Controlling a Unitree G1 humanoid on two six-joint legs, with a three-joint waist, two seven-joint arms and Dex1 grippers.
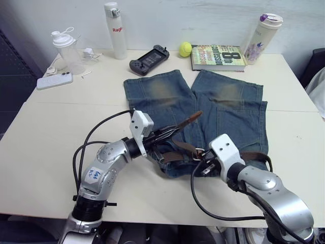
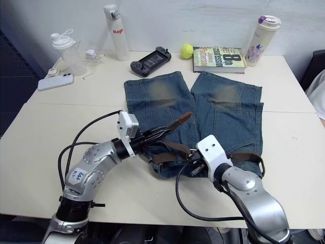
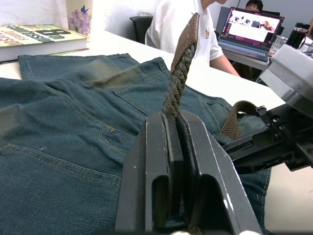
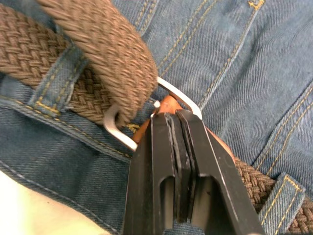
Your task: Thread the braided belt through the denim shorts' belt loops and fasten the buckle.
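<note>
Braided belt, brown and woven, rises tip-up from between the left gripper's two black fingers, which are pressed together on it. In the left eye view this free end angles toward the upper right, just above the waistband at centre frame.

The right gripper has its fingers closed too, pinching at the silver buckle. What exactly sits between them is hard to tell; it looks like the tan leather tab just behind the metal frame. The belt passes through the buckle frame and under a belt loop on the waistband, with another loop at the lower right of the right wrist view.

The denim shorts lie flat at the centre of the white table, legs pointing to the top of the frame.

Along the table's top edge stand a white bottle, a game controller, a yellow ball, a book and a floral bottle. A phone lies at upper left.
</note>
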